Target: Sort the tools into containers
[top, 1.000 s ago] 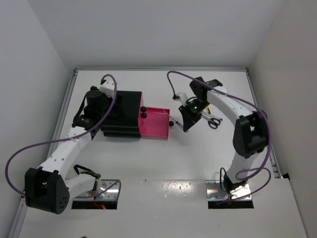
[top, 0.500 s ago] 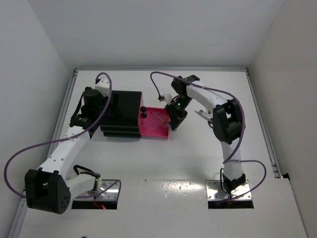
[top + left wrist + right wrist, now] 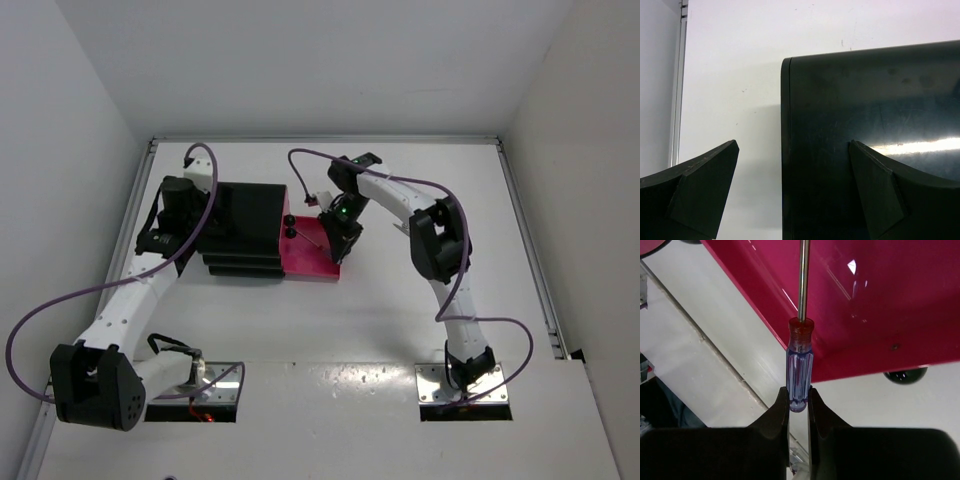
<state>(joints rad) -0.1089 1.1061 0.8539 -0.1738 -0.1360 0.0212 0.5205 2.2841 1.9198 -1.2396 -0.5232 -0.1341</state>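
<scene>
Top external view: shows a black boxy unit of three stacked drawers (image 3: 245, 215) left of centre on the white tabletop (image 3: 400, 320), with one magenta-pink drawer (image 3: 312, 262) pulled out to the right.
Right arm: swung leftward across the tabletop within the last second, away from the right-hand area where scissors lay; now poised over the open drawer's right edge, by its near corner.
Right fingers (image 3: 777, 415): clamped on the tail of a screwdriver with clear blue fluted handle, red collar and thin steel shaft (image 3: 800, 365); no loosening over that second.
Screwdriver position: carried, not set down; held with the shaft reaching in over the pink floor and the handle crossing the rim, near the drawer's round black knob (image 3: 905, 375).
Left fingers (image 3: 700, 195): spread to their widest in the last second, gripping nothing; set astride the unit's left edge, one over the black top, the other over bare tabletop.
Contact with the unit: cannot tell from the left wrist view.
Meaning for the task: carry judged nearly finished; release into the drawer not yet done.
Next move, as a judgement: calls for a little more reach inward before letting go, lest the handle drop outside the rim.
Other tools: not made out in the present views, possibly hidden behind the right arm.
</scene>
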